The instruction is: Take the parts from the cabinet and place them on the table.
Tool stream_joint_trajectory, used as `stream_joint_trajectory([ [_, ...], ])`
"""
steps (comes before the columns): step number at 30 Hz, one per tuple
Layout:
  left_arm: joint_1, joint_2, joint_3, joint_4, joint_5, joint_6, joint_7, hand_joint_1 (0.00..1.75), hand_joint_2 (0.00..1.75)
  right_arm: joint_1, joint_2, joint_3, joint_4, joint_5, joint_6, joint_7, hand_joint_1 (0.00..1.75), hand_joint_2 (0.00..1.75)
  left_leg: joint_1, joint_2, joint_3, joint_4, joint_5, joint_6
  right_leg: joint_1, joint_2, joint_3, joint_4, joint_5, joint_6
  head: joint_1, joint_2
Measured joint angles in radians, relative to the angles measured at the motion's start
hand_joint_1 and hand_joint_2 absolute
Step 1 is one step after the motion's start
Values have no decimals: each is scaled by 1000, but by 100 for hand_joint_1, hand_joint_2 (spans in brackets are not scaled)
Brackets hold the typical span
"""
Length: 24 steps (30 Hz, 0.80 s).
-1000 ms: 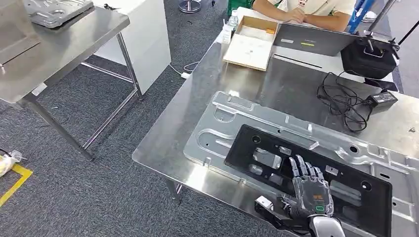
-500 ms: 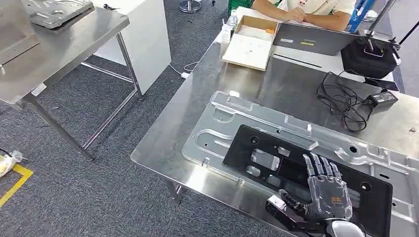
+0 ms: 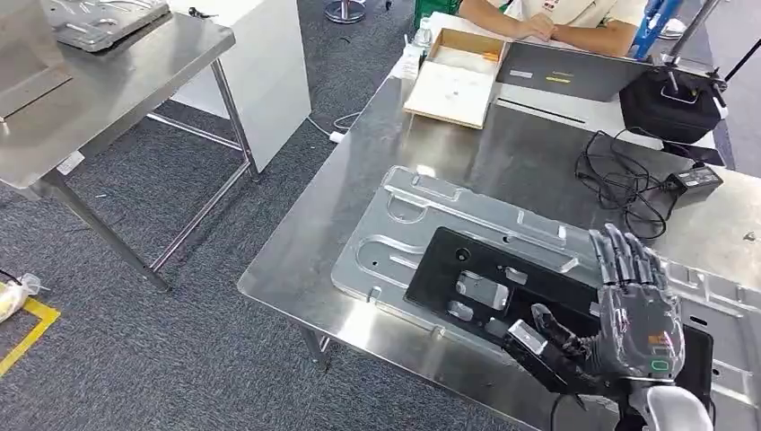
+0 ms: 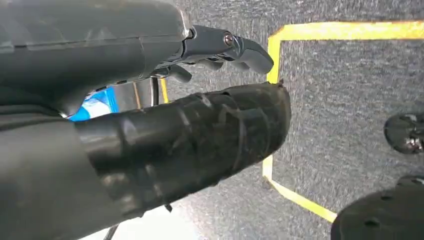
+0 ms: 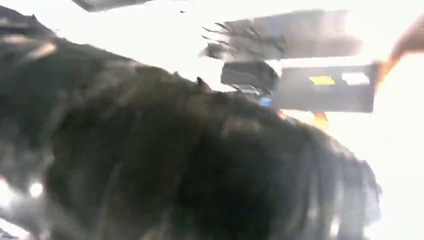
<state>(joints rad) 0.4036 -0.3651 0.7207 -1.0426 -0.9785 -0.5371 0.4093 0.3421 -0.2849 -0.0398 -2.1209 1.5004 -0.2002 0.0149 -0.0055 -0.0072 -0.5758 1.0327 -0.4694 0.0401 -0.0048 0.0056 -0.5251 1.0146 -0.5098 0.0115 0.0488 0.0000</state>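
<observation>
A black part lies on a silver-grey part; the desk is steel-grey. To the left, grey speckled carpet with yellow tape.

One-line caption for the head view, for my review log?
Right hand open above the black part lying on the silver panel, table.

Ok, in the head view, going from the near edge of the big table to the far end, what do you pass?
Right hand → black panel → silver stamped plate → tangled black cable → open cardboard box → seated person's arms.
</observation>
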Motion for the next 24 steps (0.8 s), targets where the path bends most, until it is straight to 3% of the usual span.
stream_joint_trajectory([
  [4, -3, 0, -15, 1, -26, 0, 6, 0, 0, -62, -16, 115, -42, -1, -25, -21, 0, 0, 0, 0, 0, 0, 0, 0, 1, 0, 0, 0, 0, 0, 0, 0],
  [8, -16, 0, -3, 11, -84, -7, -3, 0, 0, -175, -22, 326, -43, 63, -22, 63, 0, 0, 1, 0, 1, 0, 0, 0, 1, 0, 0, 1, 0, 0, 0, 0],
  [14, -8, 0, -20, 12, -28, 6, 25, 0, 0, -319, -70, 558, -43, 67, -41, 124, 0, 0, -1, 0, 1, 0, 0, 0, -1, 0, 0, 1, 0, 0, 0, 0],
  [18, -5, 0, -34, 12, -27, 13, 20, 0, 0, -375, -111, 637, -45, 67, -59, 142, 0, 0, -3, -1, 0, 1, 0, 0, -3, -1, 0, 0, 1, 1, 0, 0],
  [24, 0, 0, -52, 12, -60, 11, 3, 0, 0, -378, -193, 654, -79, 67, -108, 164, 0, 0, -10, -1, 0, 4, -4, 8, -9, 0, 0, -1, 1, 12, 0, 0],
])
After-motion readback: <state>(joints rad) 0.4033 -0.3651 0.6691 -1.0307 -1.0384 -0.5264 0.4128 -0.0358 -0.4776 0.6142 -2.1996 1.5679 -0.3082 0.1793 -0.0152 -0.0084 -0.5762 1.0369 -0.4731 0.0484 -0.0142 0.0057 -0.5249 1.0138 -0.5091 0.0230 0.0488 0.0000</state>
